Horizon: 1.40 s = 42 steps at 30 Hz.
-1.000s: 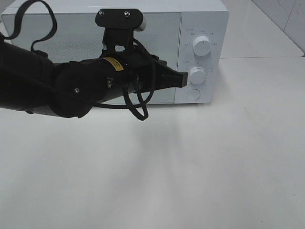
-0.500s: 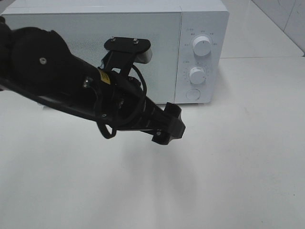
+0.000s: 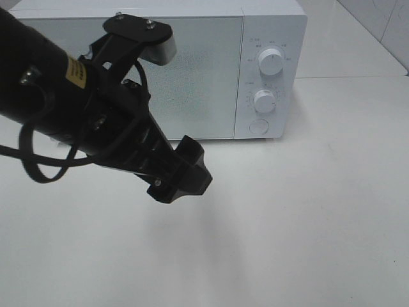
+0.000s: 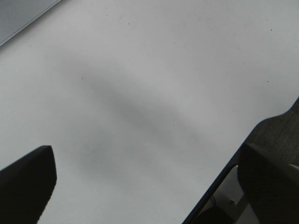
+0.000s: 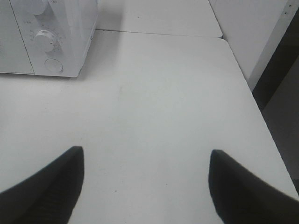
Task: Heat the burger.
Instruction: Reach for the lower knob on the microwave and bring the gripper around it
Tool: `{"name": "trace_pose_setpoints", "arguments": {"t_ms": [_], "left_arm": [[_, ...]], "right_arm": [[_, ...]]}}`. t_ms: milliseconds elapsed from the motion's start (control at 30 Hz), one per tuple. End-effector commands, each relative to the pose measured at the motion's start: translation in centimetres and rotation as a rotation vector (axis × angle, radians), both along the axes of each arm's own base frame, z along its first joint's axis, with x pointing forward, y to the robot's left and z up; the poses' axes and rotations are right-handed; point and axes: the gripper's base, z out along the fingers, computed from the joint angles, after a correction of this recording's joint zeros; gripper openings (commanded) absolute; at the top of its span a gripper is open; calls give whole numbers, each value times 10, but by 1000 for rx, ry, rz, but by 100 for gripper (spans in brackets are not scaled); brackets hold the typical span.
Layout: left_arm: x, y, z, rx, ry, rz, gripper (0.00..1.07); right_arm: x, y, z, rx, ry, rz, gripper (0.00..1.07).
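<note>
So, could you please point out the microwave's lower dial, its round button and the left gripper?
lower dial (image 3: 264, 100), exterior high view, centre of the knob.
round button (image 3: 258, 126), exterior high view, middle of its face.
left gripper (image 3: 184, 173), exterior high view, midway between its fingertips.

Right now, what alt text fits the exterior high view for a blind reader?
The open claw of the black left arm hangs over a white table, before a closed white microwave oven with two round knobs. No burger shows.

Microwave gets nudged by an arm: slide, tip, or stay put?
Likely stays put: the microwave is a wide, low box sitting flat on the table, so tipping seems unlikely. A hard shove might skid it, since the table looks smooth.
</note>
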Motion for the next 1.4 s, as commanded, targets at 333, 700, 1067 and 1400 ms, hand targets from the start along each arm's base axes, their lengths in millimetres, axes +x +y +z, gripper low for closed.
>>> {"name": "trace_pose_setpoints", "arguments": {"t_ms": [333, 700, 1067, 1400], "left_arm": [[12, 58, 6, 225, 88, 267, 98], [41, 129, 3, 199, 319, 438, 98], [11, 199, 11, 157, 348, 686, 98], [-57, 212, 23, 81, 175, 733, 98]], "right_arm": [[-3, 0, 0, 0, -31, -2, 71], [-3, 0, 0, 0, -31, -2, 71], [-3, 0, 0, 0, -31, -2, 71], [-3, 0, 0, 0, -31, -2, 71]]}}
